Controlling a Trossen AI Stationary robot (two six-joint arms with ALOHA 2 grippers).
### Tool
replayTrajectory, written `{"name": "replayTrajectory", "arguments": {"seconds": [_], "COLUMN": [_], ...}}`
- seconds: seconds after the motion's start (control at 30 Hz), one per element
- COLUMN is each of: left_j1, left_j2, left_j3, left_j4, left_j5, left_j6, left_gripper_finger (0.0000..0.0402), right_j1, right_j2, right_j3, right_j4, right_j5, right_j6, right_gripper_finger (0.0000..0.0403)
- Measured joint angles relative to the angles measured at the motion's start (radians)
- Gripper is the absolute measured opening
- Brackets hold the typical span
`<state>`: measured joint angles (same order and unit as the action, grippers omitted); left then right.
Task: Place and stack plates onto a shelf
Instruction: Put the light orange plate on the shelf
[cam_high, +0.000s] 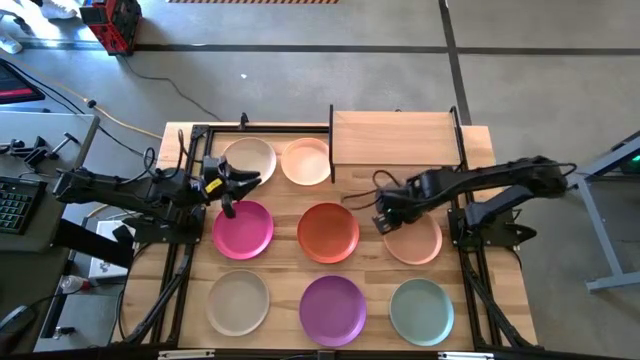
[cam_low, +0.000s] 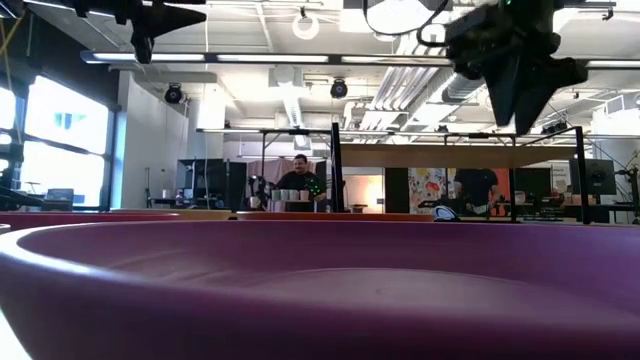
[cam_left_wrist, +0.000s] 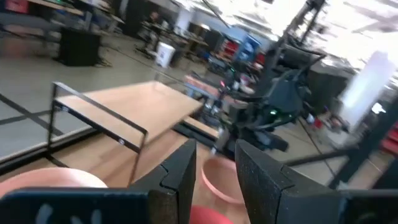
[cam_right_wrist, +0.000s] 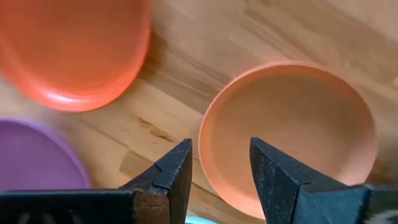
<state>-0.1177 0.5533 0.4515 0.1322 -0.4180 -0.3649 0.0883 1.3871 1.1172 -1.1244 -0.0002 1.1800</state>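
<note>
Plates lie singly in three rows on the counter (cam_high: 500, 290), none on the shelf (cam_high: 392, 138) (its light-wood board is bare). Right pincer (cam_right_wrist: 219, 168) hangs open and empty over the salmon plate's (cam_right_wrist: 292, 127) near rim, the orange plate (cam_right_wrist: 71, 46) beside it. Left pincer (cam_high: 226, 190), open and empty, hovers between the cream plate (cam_high: 250, 158) and the magenta plate (cam_high: 243, 230).

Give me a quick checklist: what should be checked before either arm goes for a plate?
1. Right end effector open: ok, fingers apart with nothing between.
2. Right end effector above the salmon plate: ok, over its rim.
3. Left end effector open and empty: ok.
4. Shelf free for a plate: ok, no plate on its board.
5. Plates lying single, none stacked: ok, all eight apart on the table.
6. Height above the plate: ok, right fingers clear above it.
</note>
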Motion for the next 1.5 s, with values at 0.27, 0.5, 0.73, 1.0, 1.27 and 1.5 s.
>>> {"name": "replayTrajectory", "arguments": {"seconds": [0.27, 0.5, 0.73, 1.0, 1.27, 1.5], "left_j1": [0.000, 0.000, 0.000, 0.000, 0.000, 0.000], "left_j2": [-0.001, -0.001, -0.001, -0.001, -0.001, -0.001], "left_j3": [0.000, 0.000, 0.000, 0.000, 0.000, 0.000], "left_j4": [-0.046, -0.064, -0.063, -0.065, -0.068, -0.069], "left_j5": [0.047, 0.049, 0.049, 0.049, 0.049, 0.049], "left_j6": [0.001, 0.001, 0.001, 0.001, 0.002, 0.002], "left_gripper_finger": [0.0101, 0.0101, 0.0101, 0.0101, 0.0101, 0.0101], "right_j1": [0.070, 0.106, 0.119, 0.122, 0.122, 0.122], "right_j2": [0.163, 0.273, 0.356, 0.417, 0.428, 0.428], "right_j3": [0.000, 0.000, 0.000, 0.000, 0.000, -0.010], "right_j4": [0.041, 0.086, 0.114, 0.134, 0.143, 0.163], "right_j5": [-0.030, -0.031, -0.030, -0.026, 0.027, 0.051], "right_j6": [0.078, 0.070, 0.077, 0.077, 0.070, 0.069], "right_gripper_finger": [0.0140, 0.0140, 0.0140, 0.0140, 0.0140, 0.0140]}}
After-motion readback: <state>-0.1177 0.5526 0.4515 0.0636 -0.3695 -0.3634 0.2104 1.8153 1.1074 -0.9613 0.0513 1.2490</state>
